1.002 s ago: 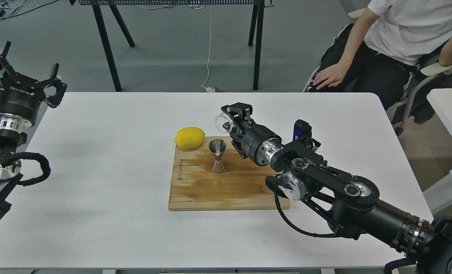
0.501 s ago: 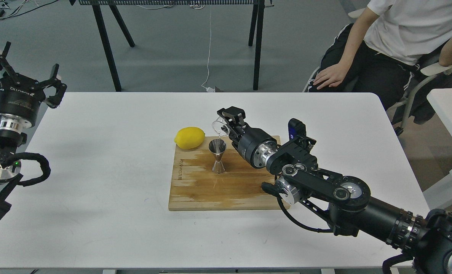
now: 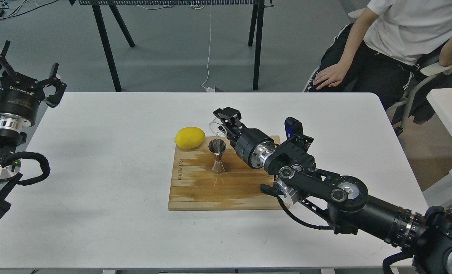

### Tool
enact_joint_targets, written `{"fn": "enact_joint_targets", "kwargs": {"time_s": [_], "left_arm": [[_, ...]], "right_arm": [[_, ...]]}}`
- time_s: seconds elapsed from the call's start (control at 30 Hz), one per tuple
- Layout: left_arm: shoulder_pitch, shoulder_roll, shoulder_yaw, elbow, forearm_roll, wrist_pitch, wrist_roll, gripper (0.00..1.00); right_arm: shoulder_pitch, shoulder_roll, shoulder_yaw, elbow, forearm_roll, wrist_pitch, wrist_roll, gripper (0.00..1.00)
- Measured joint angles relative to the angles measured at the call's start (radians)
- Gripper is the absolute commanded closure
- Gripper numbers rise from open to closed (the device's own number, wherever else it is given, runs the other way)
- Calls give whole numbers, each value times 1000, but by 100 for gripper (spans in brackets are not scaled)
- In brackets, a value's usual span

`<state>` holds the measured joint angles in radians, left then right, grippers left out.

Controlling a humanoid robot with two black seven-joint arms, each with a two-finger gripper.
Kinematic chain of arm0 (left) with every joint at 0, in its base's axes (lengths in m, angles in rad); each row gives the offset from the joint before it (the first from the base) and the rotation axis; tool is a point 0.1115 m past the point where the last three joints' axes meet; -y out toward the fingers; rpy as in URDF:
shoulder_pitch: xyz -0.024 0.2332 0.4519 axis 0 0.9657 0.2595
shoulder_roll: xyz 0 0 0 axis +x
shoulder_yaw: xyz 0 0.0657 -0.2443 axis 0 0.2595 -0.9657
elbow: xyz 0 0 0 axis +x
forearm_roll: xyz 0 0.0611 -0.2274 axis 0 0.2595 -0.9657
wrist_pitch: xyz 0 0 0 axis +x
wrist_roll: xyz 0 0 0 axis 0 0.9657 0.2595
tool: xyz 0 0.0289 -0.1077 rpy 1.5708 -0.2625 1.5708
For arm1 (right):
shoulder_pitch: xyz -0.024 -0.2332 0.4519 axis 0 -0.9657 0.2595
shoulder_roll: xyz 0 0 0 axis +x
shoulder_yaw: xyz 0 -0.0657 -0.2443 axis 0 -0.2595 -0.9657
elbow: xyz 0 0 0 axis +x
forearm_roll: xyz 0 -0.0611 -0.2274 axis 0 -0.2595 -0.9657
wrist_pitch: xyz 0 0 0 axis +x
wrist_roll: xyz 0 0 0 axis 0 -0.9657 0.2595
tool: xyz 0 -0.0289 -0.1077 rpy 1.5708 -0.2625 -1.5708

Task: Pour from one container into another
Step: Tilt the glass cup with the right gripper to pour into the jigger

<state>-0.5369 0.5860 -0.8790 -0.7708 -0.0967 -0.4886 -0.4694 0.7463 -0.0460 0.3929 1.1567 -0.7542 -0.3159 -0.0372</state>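
Clear glass cup (image 3: 217, 128) tipped over steel jigger (image 3: 218, 156).

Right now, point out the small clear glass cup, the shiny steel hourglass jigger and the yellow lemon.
small clear glass cup (image 3: 217, 127), head view, on its see-through wall.
shiny steel hourglass jigger (image 3: 218, 152), head view, on its upper cone.
yellow lemon (image 3: 189, 137), head view, on its middle.
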Motion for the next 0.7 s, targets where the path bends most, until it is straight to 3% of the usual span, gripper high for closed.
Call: {"fn": "enact_joint_targets", "kwargs": {"time_s": [0.7], "left_arm": [[2,-1,2,0,0,0,-1,0]], "right_arm": [[48,14,-72,-24,-71,-17,9,63]]}}
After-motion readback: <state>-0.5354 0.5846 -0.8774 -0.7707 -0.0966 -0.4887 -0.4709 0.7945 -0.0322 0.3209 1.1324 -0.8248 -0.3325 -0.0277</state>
